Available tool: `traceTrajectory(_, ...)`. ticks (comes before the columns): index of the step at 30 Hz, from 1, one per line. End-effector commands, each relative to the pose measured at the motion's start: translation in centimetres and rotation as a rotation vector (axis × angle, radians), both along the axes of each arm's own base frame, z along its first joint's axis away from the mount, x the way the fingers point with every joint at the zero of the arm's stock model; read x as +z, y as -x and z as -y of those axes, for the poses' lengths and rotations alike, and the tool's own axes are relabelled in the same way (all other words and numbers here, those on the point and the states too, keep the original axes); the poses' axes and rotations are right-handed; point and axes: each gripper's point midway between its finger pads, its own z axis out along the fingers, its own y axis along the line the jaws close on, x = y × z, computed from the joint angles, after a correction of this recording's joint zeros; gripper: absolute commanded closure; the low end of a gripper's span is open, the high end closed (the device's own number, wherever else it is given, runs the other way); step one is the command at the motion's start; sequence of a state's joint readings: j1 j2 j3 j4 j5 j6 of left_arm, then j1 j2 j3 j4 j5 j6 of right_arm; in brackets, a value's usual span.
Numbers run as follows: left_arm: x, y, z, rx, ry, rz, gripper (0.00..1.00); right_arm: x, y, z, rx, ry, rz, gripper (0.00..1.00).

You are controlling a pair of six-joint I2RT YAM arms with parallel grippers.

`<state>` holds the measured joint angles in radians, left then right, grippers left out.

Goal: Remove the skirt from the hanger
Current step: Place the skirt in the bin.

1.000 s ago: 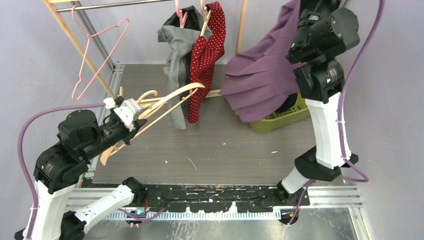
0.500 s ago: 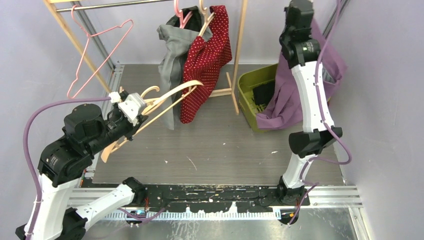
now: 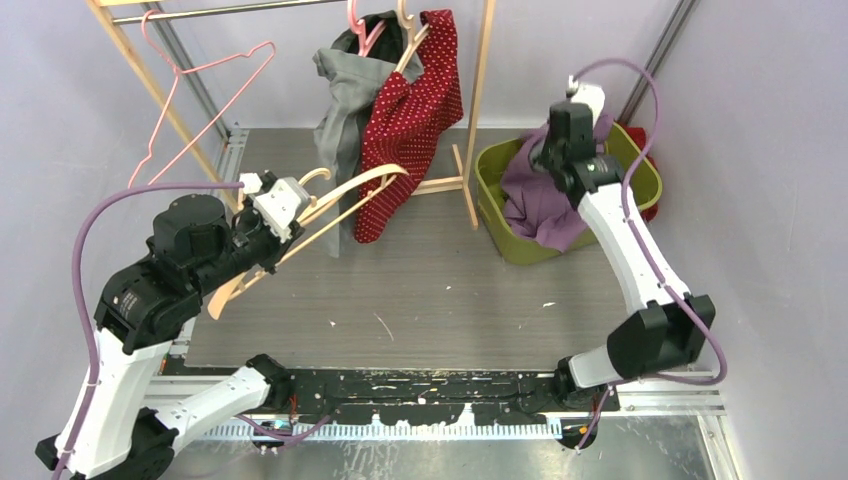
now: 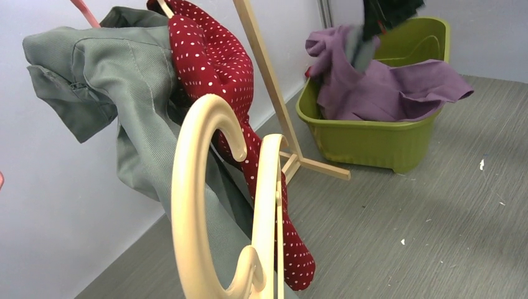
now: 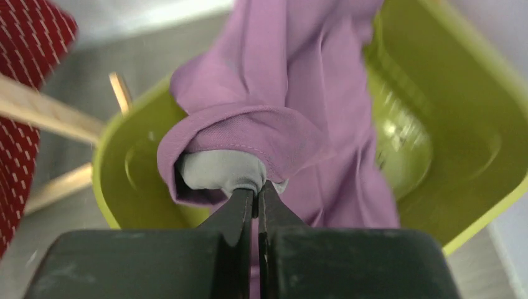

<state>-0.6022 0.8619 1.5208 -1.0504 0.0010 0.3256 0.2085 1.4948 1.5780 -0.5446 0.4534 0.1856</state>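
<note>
- The skirt (image 5: 292,106), a soft purple cloth with a pale grey lining, lies crumpled in the bin (image 4: 373,143), one fold draped over the rim.
- The right pincer (image 5: 256,193) is clenched on a rolled edge of the skirt, its dark fingers pressed together.
- The right arm stretches from its base, elbow low and out to the right, forearm slanting up to the bin.
- The bin is smooth olive-green plastic with rounded corners.
- The left pincer (image 3: 285,205) is grasping the bare hanger (image 3: 345,195), curved pale wood; that arm is raised and bent, its wrist aimed at the rack (image 3: 483,60).
- A grey garment (image 3: 345,90) and a red dotted garment (image 3: 415,110) hang on the rack above the grey grained surface (image 3: 450,290).
</note>
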Motion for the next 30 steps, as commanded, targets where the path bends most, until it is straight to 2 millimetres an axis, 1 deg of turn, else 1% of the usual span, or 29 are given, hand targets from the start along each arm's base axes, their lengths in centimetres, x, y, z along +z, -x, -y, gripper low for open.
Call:
traceTrajectory(1, 1.4, -0.6, 0.2, 0.001, 0.021, 0.058, 1.00, -4.9, 2.7, -3.5, -0.041, -0.328, 0.010, 0.99)
traceTrajectory(2, 1.5, -0.6, 0.2, 0.003, 0.021, 0.061, 1.00, -6.3, 3.2, -3.8, -0.052, -0.339, -0.015, 0.99)
traceTrajectory(4, 1.7, -0.6, -0.2, 0.016, 0.014, 0.066, 1.00, -8.2, 3.5, -3.9, -0.066, -0.347, -0.039, 0.99)
traceTrajectory(5, 1.8, -0.6, -0.3, 0.019, 0.011, 0.065, 1.00, -8.4, 3.2, -3.9, -0.069, -0.346, -0.041, 0.99)
traceTrajectory(6, 2.0, -0.5, -0.4, 0.022, 0.009, 0.066, 1.00, -7.9, 2.9, -4.0, -0.065, -0.340, -0.035, 0.99)
traceTrajectory(8, 2.2, -0.2, -0.7, 0.029, 0.007, 0.063, 1.00, -5.9, 1.6, -4.4, -0.030, -0.325, -0.008, 0.99)
traceTrajectory(12, 2.8, 0.4, -1.7, 0.058, 0.011, 0.076, 1.00, -0.2, -1.1, -5.7, 0.046, -0.317, 0.066, 0.99)
traceTrajectory(13, 3.0, 0.7, -2.0, 0.061, 0.014, 0.082, 1.00, 1.4, -1.8, -6.5, 0.090, -0.334, 0.096, 0.99)
traceTrajectory(14, 3.2, 1.0, -2.2, 0.063, 0.019, 0.087, 1.00, 2.9, -2.3, -6.9, 0.112, -0.341, 0.121, 0.92)
traceTrajectory(15, 3.5, 1.3, -2.5, 0.064, 0.024, 0.093, 1.00, 4.1, -2.8, -7.1, 0.115, -0.351, 0.144, 0.82)
traceTrajectory(17, 3.9, 1.8, -2.9, 0.066, 0.033, 0.107, 1.00, 5.9, -3.5, -7.5, 0.120, -0.372, 0.181, 0.78)
traceTrajectory(18, 4.0, 2.1, -3.1, 0.072, 0.036, 0.113, 1.00, 5.9, -3.7, -7.8, 0.128, -0.377, 0.185, 0.77)
traceTrajectory(19, 4.0, 2.2, -3.3, 0.074, 0.036, 0.116, 1.00, 5.7, -3.7, -7.9, 0.130, -0.378, 0.185, 0.65)
traceTrajectory(20, 4.0, 2.4, -3.5, 0.082, 0.034, 0.113, 1.00, 5.2, -3.6, -7.9, 0.123, -0.380, 0.176, 0.08)
traceTrajectory(21, 3.9, 2.4, -3.7, 0.087, 0.030, 0.108, 1.00, 4.6, -3.4, -8.0, 0.127, -0.385, 0.165, 0.01)
traceTrajectory(24, 3.5, 2.6, -4.0, 0.098, 0.023, 0.098, 1.00, 2.6, -2.3, -7.8, 0.114, -0.398, 0.131, 0.00)
traceTrajectory(26, 3.3, 2.6, -4.0, 0.097, 0.017, 0.090, 1.00, 1.7, -1.1, -7.4, 0.088, -0.419, 0.129, 0.00)
traceTrajectory(29, 3.3, 2.6, -3.8, 0.089, 0.011, 0.083, 1.00, 1.1, 0.4, -7.3, 0.087, -0.416, 0.130, 0.00)
traceTrajectory(30, 3.4, 2.6, -3.9, 0.091, 0.011, 0.084, 1.00, 1.3, 0.7, -7.2, 0.092, -0.411, 0.131, 0.00)
